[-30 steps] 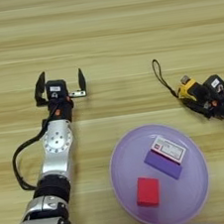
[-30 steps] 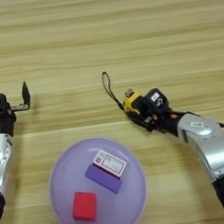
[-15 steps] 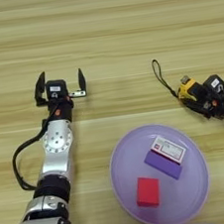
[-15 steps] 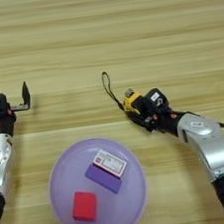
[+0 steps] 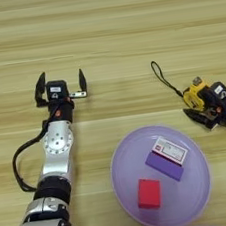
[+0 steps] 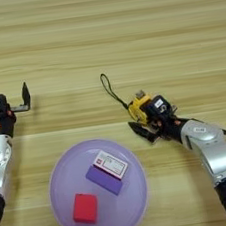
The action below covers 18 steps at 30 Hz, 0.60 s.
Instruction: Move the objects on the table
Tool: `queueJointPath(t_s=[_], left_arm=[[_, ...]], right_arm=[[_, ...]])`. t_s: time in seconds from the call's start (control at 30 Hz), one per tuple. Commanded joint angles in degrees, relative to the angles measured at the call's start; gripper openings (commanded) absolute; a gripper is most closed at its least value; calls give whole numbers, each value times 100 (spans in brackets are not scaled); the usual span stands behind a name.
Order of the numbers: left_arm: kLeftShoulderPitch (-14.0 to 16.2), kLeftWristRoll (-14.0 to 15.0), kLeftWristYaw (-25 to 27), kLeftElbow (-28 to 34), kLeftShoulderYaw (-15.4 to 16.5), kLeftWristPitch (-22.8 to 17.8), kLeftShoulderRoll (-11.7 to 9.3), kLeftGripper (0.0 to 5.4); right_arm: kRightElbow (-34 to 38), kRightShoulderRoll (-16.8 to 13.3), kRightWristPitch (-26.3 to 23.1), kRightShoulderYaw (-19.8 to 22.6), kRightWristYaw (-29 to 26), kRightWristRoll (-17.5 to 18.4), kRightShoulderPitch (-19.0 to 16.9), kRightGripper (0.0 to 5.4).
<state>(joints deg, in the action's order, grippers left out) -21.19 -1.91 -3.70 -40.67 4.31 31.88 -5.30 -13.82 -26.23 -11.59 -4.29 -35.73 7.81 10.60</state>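
The round lilac plate [image 5: 161,176], smooth and slightly glossy with a shallow raised rim, lies on the light wooden table [image 5: 104,30], whose surface shows fine horizontal striped grain. Inside the plate, toward its near left, rests a small red cube [image 5: 149,193] with flat matte faces; just beyond it lies a purple block [image 5: 166,159], rectangular and set diagonally, with a white-red box lying along its far side. Cube and block are close but apart. Beyond the plate's right rim, off the plate, the right gripper [image 6: 143,118] is releasing a small yellow-and-black tape measure [image 6: 139,107], whose thin black cord loop [image 6: 110,88] trails across the wood away from the plate. Well to the left of the plate, the left gripper [image 5: 61,85] hovers above the table with its two black fingers spread wide, holding nothing; its silver arm housing runs back past the plate's left side.
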Motion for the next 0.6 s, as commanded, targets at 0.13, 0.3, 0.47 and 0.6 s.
queueJointPath(t_s=[0.13,0.3,0.47,0.6], left_arm=[[-67,-12,-19,-49,21,40,-8,540],[-71,-13,-19,-54,21,37,-10,540],[-66,-15,-22,-42,19,34,-5,540],[-68,-15,-24,-42,18,33,-4,540]], right_arm=[[-49,-11,-46,-40,-36,-107,-19,537],[-18,-6,-40,-39,-49,-94,-21,537],[13,-5,-41,-39,-54,-92,-27,537],[39,0,-38,-37,-58,-90,-26,537]])
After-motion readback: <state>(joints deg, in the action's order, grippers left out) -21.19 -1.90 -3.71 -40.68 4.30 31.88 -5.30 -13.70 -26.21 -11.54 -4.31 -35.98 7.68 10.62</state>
